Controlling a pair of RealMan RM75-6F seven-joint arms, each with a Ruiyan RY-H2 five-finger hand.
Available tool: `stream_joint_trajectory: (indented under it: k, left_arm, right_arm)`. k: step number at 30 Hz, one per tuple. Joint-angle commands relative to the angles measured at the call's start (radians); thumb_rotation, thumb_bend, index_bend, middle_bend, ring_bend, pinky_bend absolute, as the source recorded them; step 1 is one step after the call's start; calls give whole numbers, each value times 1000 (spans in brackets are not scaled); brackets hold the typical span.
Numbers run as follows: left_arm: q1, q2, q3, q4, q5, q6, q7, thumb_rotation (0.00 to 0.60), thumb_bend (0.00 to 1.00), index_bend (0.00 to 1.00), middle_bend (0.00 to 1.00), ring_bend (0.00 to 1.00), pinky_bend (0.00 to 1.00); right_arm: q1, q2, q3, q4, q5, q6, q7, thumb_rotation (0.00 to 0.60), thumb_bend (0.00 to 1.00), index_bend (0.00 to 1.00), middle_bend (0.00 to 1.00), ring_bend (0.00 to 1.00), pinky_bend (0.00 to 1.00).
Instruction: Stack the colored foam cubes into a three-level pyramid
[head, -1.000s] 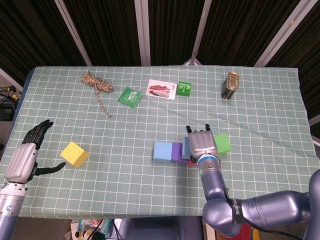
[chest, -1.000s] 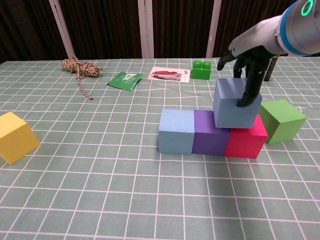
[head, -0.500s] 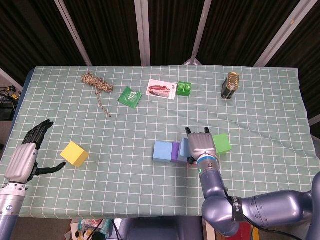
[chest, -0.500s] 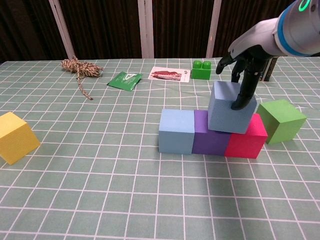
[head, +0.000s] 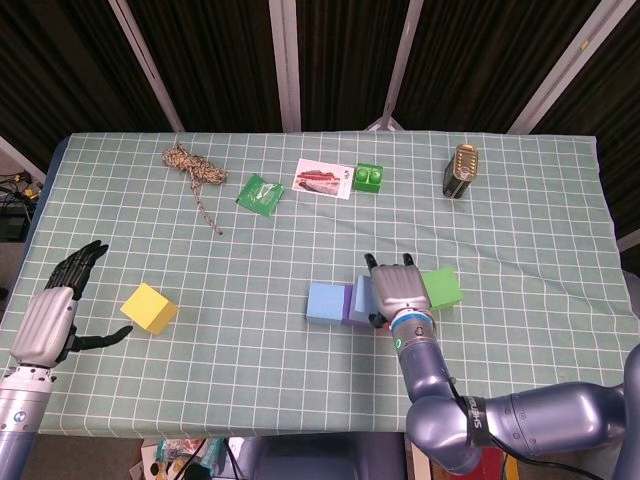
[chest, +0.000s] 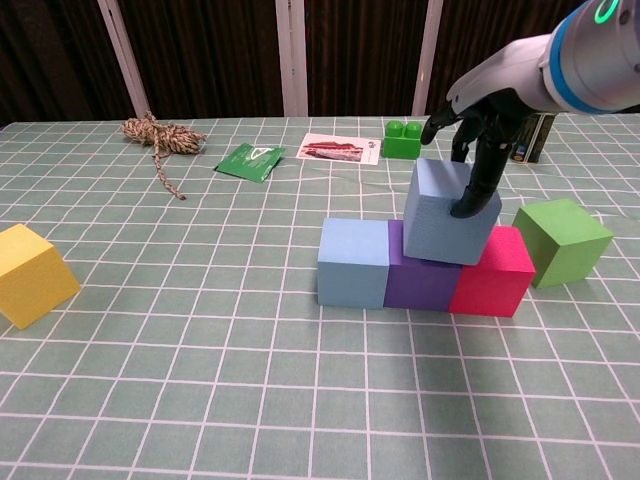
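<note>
A matte, sharp-edged row of foam cubes, light blue (chest: 352, 262), purple (chest: 417, 280) and pink (chest: 492, 273), sits near the table's middle. A grey-blue cube (chest: 449, 211) rests tilted across purple and pink, gripped by the right hand (chest: 474, 125). At three o'clock stands the green cube (chest: 561, 240); at nine o'clock the yellow cube (chest: 31, 274), beside the left hand (head: 55, 314), fingers spread, empty. Beyond lie a coiled rope (chest: 155, 137), green packet (chest: 250, 160) and toy brick (chest: 403, 139).

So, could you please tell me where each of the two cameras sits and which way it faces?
Head view: high above the near table edge, looking down at the table; shows the left hand and right hand with their arms.
Chest view: low at the near edge, looking across at the curtain; only the right hand shows.
Both share: the blue-grey cube, cube row, yellow cube, rope.
</note>
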Motion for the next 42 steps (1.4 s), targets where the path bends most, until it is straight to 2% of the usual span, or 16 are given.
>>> stream_joint_trajectory:
  k: [1, 16, 42]
  left_arm:
    - [0, 0, 0, 0, 1, 1, 1, 600, 152, 0, 0, 0, 0]
    - [-1, -2, 4, 0, 0, -3, 7, 600, 152, 0, 0, 0, 0]
    - [-1, -5, 8, -1, 2, -3, 15, 600, 151, 0, 0, 0, 0]
  right_arm:
    - [-3, -2, -6, 1, -7, -2, 5, 600, 308, 0, 487, 297, 0]
    - [-8, 0, -37, 18, -40, -17, 5, 600, 308, 0, 487, 297, 0]
    - [-16, 30, -58, 16, -33, -45, 0, 600, 308, 0, 490, 297, 0]
